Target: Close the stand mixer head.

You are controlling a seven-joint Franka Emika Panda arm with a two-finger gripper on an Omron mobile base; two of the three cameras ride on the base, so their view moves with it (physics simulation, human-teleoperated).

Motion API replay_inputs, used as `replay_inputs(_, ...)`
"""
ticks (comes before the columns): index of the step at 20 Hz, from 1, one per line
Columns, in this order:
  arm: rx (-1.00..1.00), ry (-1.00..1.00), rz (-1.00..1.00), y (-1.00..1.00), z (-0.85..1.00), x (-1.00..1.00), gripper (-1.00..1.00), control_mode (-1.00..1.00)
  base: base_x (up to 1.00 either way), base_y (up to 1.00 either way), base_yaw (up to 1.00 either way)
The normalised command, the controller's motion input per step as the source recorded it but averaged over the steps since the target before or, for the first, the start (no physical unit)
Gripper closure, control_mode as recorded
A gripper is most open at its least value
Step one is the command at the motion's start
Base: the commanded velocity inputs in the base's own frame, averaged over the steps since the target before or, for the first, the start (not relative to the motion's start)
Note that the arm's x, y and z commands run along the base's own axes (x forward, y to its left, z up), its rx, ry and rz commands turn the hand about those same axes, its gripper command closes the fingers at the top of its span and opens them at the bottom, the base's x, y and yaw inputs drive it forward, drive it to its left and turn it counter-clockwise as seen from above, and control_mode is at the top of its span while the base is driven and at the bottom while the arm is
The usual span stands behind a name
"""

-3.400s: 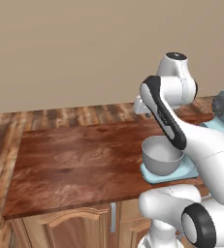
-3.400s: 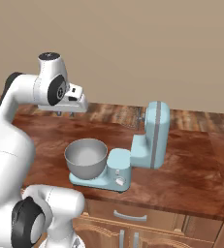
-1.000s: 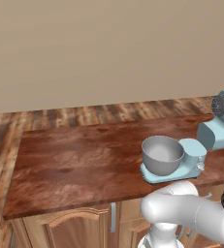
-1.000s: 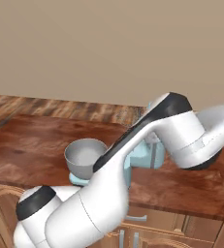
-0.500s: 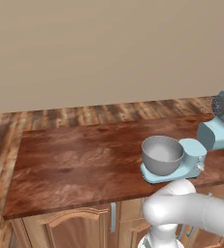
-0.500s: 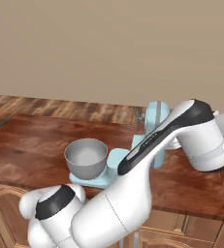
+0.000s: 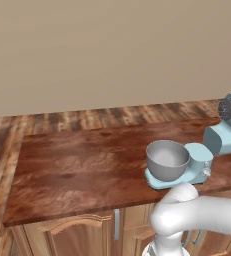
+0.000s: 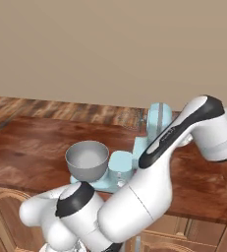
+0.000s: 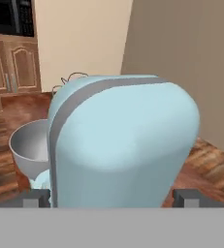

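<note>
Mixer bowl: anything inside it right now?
The bowl looks empty in both base views; the whisk isn't in it, since the mixer head is tilted up. The bowl's underside and seat are hidden.

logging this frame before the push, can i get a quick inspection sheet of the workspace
surface: dark wood counter, over wooden cabinets.
job's things: stand mixer head tilted up, whisk raised above the grey bowl; not closed.
clutter: nothing seen.
grippers: gripper right behind the head, fingertips spread either side; contact cannot be told.
cables: nothing seen.
surroundings: beige wall; dark microwave above far cabinets.
</note>
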Motion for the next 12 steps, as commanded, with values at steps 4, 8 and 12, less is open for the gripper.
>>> replay_inputs(4,-0.10,0.03,0.45,1.00,-0.49,0.00,-1.00,-1.00,0.00,0.00,0.00)
replay_inputs(8,-0.21,0.01,0.43,1.00,-0.63,0.05,-1.00,-1.00,0.00,0.00,0.00)
replay_inputs(12,-0.31,-0.04,0.31,1.00,-0.49,0.14,-1.00,-1.00,0.00,0.00,0.00)
